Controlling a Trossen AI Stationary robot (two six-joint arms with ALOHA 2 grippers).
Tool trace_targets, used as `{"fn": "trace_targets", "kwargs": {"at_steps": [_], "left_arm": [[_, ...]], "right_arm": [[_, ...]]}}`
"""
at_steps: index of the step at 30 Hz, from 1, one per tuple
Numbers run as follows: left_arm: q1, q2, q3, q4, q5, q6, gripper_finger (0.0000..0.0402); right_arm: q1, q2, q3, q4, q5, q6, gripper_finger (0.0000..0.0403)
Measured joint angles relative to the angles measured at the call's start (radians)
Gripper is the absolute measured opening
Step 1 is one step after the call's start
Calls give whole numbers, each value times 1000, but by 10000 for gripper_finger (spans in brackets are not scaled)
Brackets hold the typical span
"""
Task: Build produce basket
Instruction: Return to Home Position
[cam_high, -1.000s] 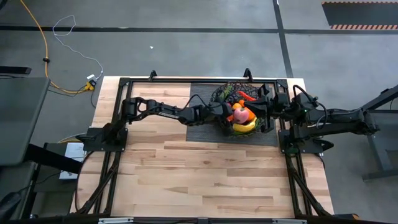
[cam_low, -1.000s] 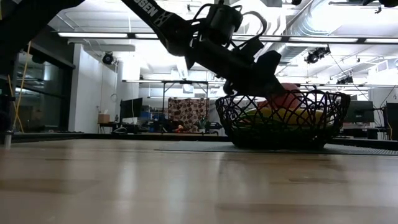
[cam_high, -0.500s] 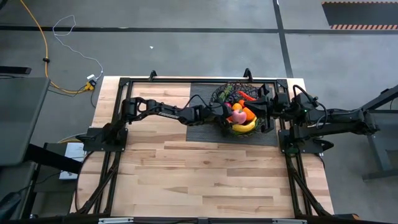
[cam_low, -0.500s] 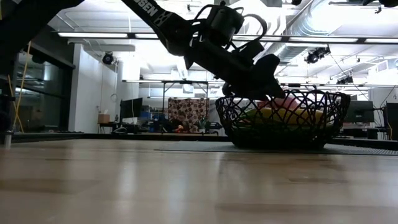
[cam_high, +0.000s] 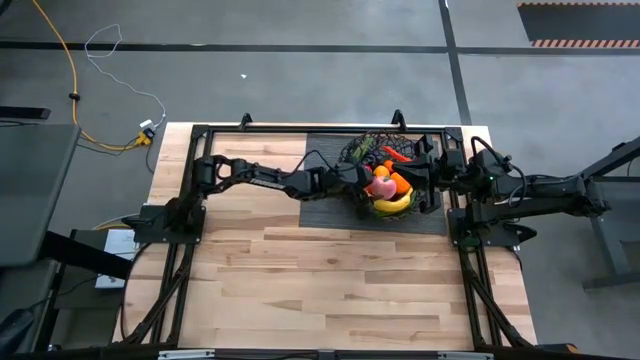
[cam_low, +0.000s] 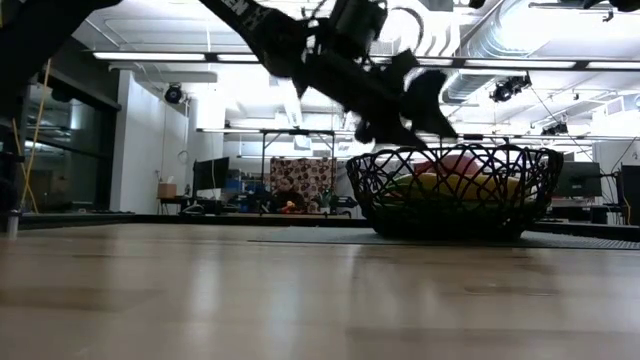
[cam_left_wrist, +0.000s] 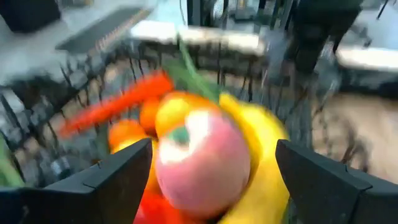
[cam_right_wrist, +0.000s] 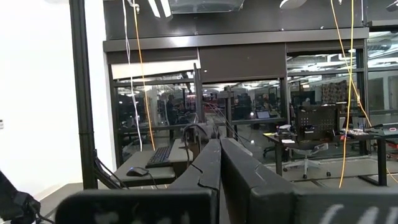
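Clearance above the basket has grown. The left gripper, which half a second ago dipped to the rim, now hangs above it on the side away from the right arm, fingers spread wide and holding nothing. The pink-red apple rests on top of the pile inside the basket, touching the banana, with the carrot and an orange beyond it. The right gripper waits high above the basket on the opposite side, fingers pressed together and empty. Judgement: the release is complete, the apple appears settled, and the left arm is withdrawing. No produce shows outside the basket, so loading looks finished.
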Motion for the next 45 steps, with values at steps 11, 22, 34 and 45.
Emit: {"fn": "trace_targets", "kwargs": {"at_steps": [11, 22, 34, 45], "left_arm": [[71, -294, 2, -192, 53, 47, 331], [90, -611, -89, -282, 179, -66, 330], [-59, -1049, -699, 143, 164, -207, 330], [-160, -1355, -816, -47, 142, -143, 330]], "right_arm": [[0, 0, 0, -6, 0, 0, 0], [1, 0, 0, -7, -1, 0, 0], [0, 0, 0, -64, -1, 0, 0], [0, 0, 0, -68, -1, 0, 0]]}}
